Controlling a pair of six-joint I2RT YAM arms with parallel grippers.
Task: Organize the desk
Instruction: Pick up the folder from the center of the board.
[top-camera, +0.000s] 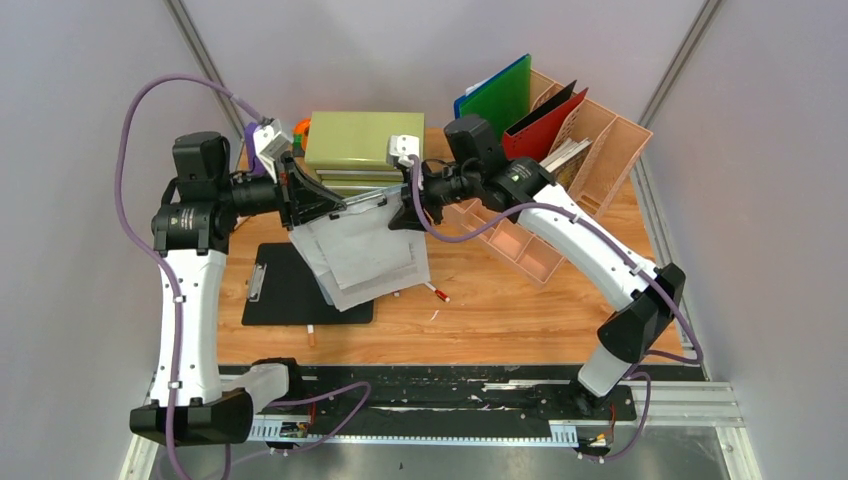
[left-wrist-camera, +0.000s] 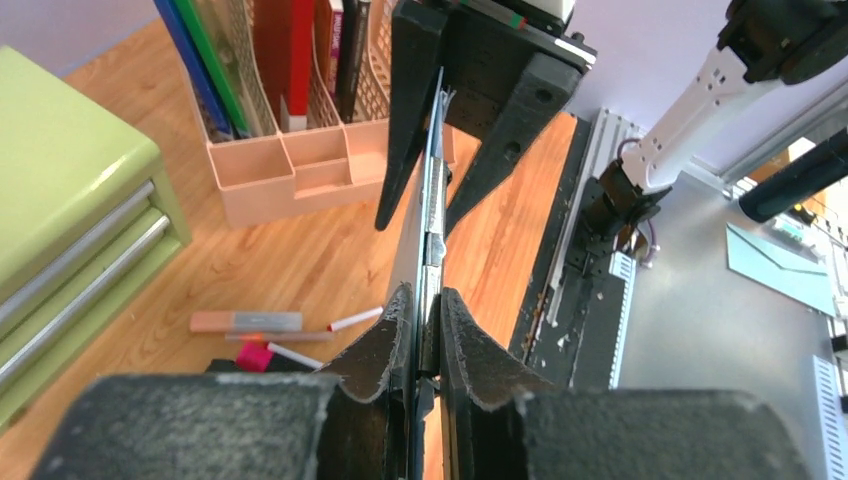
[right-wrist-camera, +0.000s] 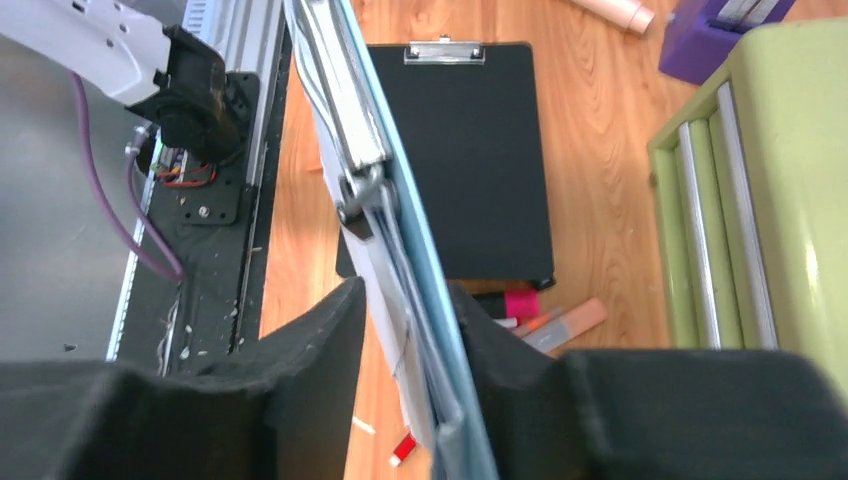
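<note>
Left hand (left-wrist-camera: 425, 295) clamped tight on one end of the clip edge of a pale clipboard (left-wrist-camera: 432, 200), which is held up in the air and seen edge-on. Right hand (right-wrist-camera: 405, 290) is on the opposite end, and its pads are still closing on both faces, so only the left hand has it. A sheaf of papers (top-camera: 365, 250) hangs loose from the clip, sagging below the hands. The counter (top-camera: 520, 300) lies under both hands and nothing held touches it. Step, my read: a two-hand transfer of the clipboard, probably bound for the file rack (top-camera: 600, 150) just beyond the right hand. The next move calls for the right hand to clamp and the left to let go cleanly. The board must then stay edge-on to enter a narrow slot, and the drooping sheets need watching since they could snag or slide out. Counts: 2 hands and 1 held clipboard. 1 black clipboard (top-camera: 300, 285) lies flat below the left hand. 1 green drawer chest (top-camera: 360, 140) sits past both hands. There is 1 rack with 4 folders (top-camera: 500, 98) standing in it: blue, green, red, black. 1 purple block (right-wrist-camera: 715, 25) is beside the chest. Loose pens (top-camera: 436, 292) and markers number at least 4 below the hands, but the exact count is unclear because some are hidden.
</note>
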